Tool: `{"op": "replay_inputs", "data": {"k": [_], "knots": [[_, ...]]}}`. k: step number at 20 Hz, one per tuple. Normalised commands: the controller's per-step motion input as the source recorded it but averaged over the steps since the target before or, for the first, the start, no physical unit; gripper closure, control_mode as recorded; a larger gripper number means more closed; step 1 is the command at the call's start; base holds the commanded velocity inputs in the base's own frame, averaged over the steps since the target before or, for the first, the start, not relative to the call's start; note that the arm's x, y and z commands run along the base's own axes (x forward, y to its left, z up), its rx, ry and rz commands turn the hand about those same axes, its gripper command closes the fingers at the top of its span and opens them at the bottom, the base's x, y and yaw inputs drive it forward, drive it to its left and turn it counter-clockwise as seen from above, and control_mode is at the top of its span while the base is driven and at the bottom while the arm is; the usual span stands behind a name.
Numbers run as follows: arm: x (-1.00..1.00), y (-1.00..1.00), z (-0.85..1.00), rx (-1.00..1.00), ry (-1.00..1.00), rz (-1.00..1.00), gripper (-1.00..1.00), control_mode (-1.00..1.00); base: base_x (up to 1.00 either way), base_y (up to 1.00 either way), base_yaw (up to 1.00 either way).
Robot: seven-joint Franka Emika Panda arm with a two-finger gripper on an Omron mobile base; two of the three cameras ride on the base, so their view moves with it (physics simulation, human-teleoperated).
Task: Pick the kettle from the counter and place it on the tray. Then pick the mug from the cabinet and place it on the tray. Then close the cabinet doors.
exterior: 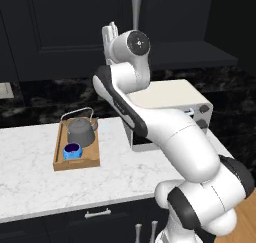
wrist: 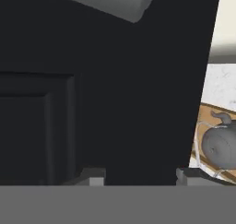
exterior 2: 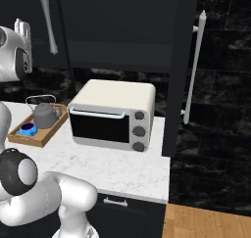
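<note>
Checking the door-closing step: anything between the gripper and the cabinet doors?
Nothing visible. The gripper sits right up against a black door panel, its silver handle just beyond, with no object between. Kettle and mug are on the tray, well below. The right door stands open beside the oven.

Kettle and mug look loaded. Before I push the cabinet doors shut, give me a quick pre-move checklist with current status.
1. Kettle on the tray: ok.
2. Mug on the tray, in front of the kettle: ok.
3. Gripper empty, jaws apart: ok.
4. Gripper facing a black door panel: ok.
5. Right cabinet door closed: not ok, it swings out past the toaster oven.
6. Fingers touching the door: cannot tell.
</note>
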Motion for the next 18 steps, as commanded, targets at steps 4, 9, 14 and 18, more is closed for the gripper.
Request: {"op": "replay_inputs", "data": {"k": [4,9,14,18], "knots": [[0.0,0.02,-0.86,-0.14,0.0,0.0,-1.0,-1.0,0.0,0.0,0.0],[-0.31,0.0,-0.56,-0.09,0.0,-0.01,-1.0,-1.0,0.0,0.0,0.0],[-0.6,0.0,-0.23,-0.01,0.0,-0.05,-1.0,-1.0,0.0,0.0,0.0],[-0.67,-0.02,0.07,0.0,-0.03,-0.01,-1.0,-1.0,0.0,0.0,0.0]]}}
